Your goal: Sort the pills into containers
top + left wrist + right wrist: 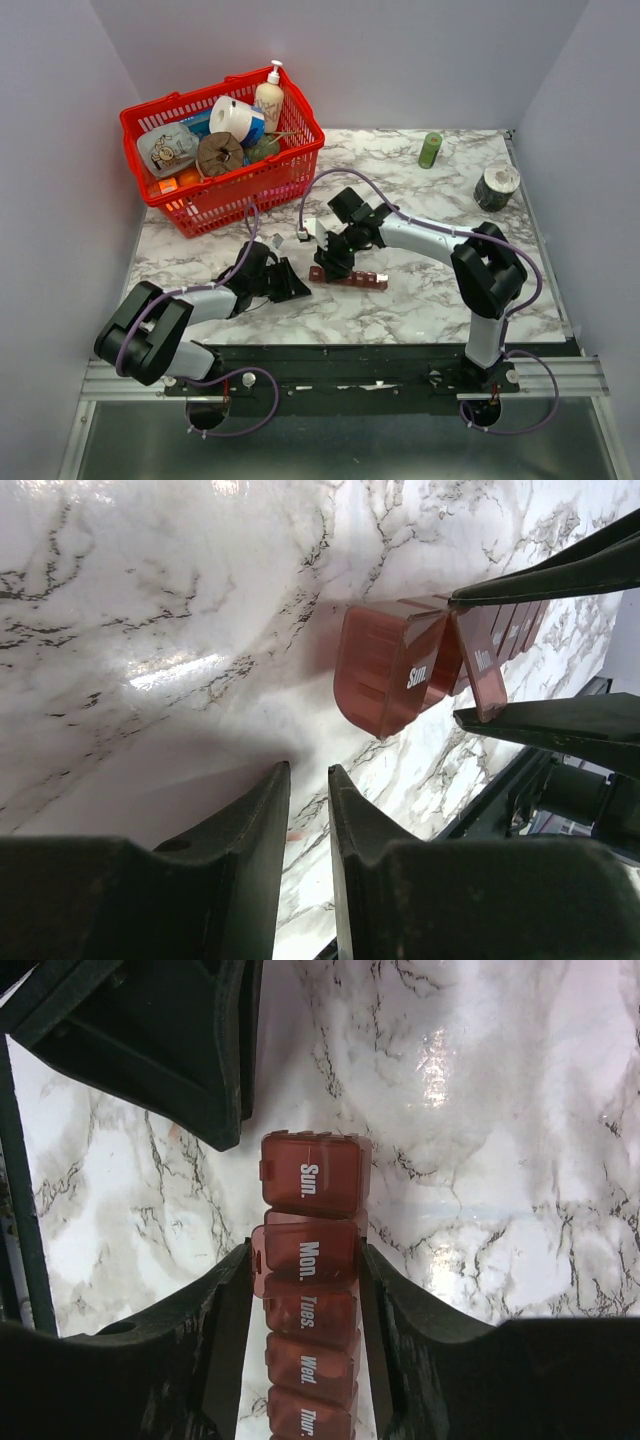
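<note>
Dark red strip of containers flat on tabletop, mid-width, nearer front edge than back, clear of all edges. Right gripper: fingers clamped across strip at Mon cell, Sun end poking out beyond. Left gripper low over marble just beside Sun end, not touching; fingers nearly together, slim gap, nothing between. Red basket at far-left corner. Bare marble right of strip.

Desk: white marble pattern, grey veins. Directly on it:
- 1 red-brown containers strip, flat, between the right jaws at "Mon."; its "Sun." end lies just beyond the left jaws.
- 1 red basket, far beyond the left jaws.
- 1 green bottle and 1 grey round object, well beyond the right jaws, apart.
</note>
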